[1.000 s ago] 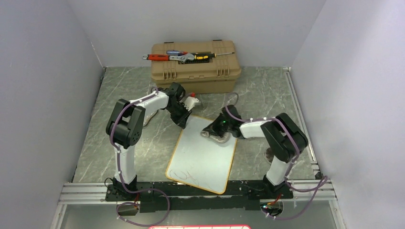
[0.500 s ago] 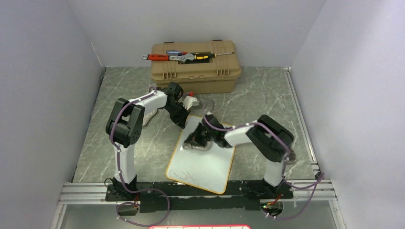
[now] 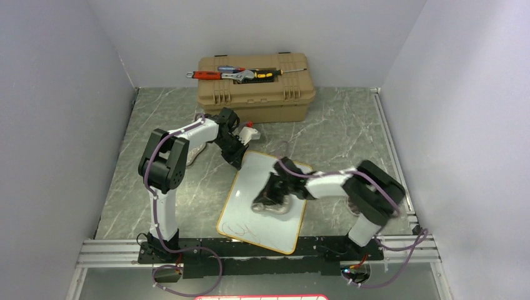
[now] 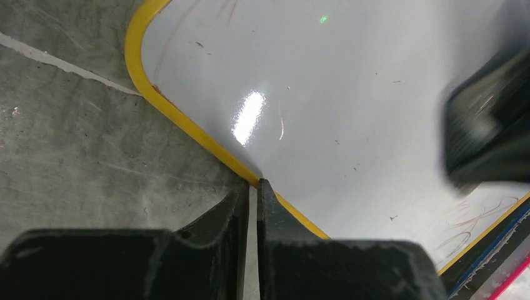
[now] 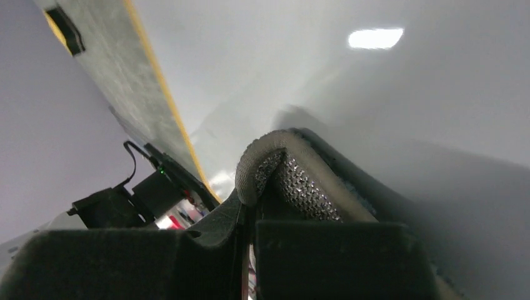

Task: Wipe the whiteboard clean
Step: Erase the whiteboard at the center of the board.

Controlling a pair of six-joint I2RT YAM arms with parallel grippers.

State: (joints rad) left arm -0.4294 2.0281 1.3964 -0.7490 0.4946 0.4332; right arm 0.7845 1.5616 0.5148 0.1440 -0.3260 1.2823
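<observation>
Cloth [image 5: 292,176] in right jaws, on whiteboard [image 3: 245,199]

Looked steeply down from high behind the near edge over the whole table [image 3: 350,125]; peered from the left wrist, close, at the yellow rim of the whiteboard [image 4: 325,94]; skimmed from the right wrist, low and close, across its surface; shared that board in all three views.

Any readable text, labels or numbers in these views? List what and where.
No readable text in any view.
whiteboard: faint scribbles near its front edge, not words.
toolbox and the tools on it: any label is too small to read.
eraser: no print visible.
</observation>
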